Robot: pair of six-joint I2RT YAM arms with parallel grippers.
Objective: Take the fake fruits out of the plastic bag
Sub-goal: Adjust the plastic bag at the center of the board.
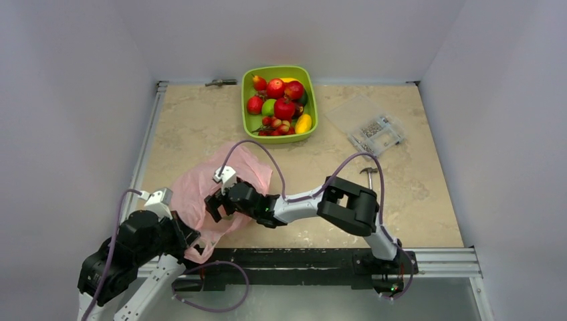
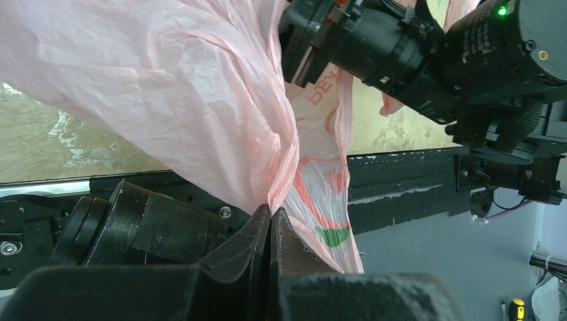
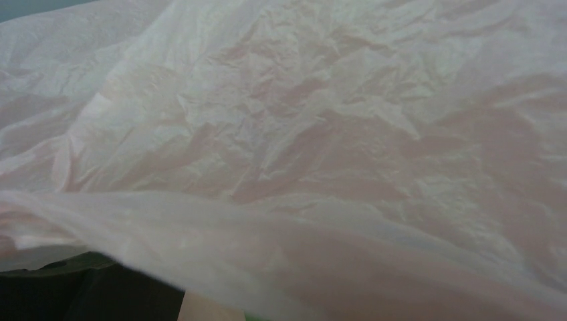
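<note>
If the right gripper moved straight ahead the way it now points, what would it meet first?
The plastic bag: its pink film fills the right wrist view, though how close is unclear.

Plastic bag [image 3: 301, 134] fills right wrist view, hiding right jaws; bag interior unseen.

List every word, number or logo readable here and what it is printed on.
Red lettering on the thin crinkly pink plastic bag: creased and folded, unreadable.
Red and green print lower on that bag: no legible words.
Faint marks on the right arm's black housing: too small to read.
No other text shows.
</note>
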